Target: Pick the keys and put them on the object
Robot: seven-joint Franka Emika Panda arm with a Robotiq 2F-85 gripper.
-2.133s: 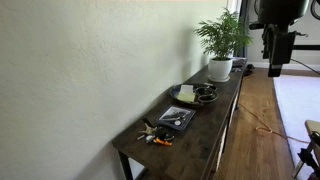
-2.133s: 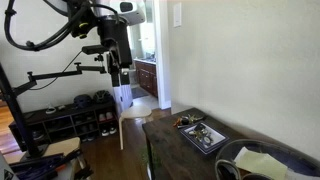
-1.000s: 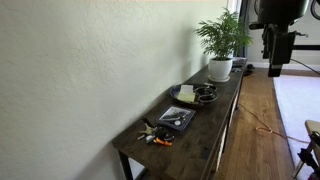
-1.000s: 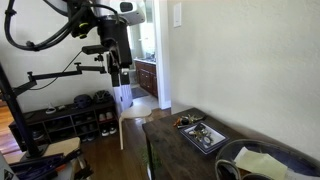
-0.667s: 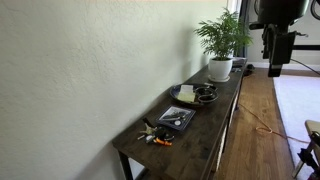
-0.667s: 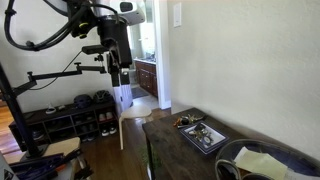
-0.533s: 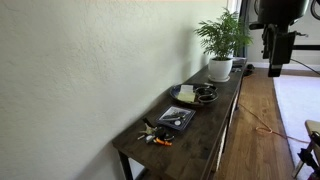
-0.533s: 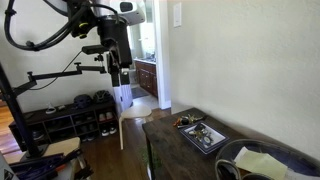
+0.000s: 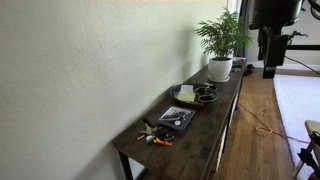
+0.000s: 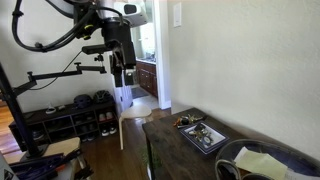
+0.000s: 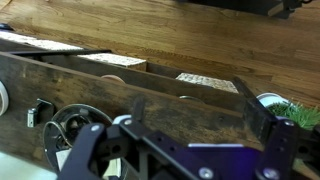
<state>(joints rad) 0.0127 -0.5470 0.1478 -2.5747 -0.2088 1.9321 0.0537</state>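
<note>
Claw (image 10: 118,79) released, well clear of keys (image 9: 153,134).
Light, loose, probably slippery; pinch bunched centre, eight o'clock of object (image 9: 177,119).

arm (image 10: 88,14): we have it raised high, elbow bent, wrist turned downward | tool (image 10: 119,78): we hang it pointing straight down in both exterior views | jaws: we see them spread wide, gripping nothing, same in the wrist view
</note>
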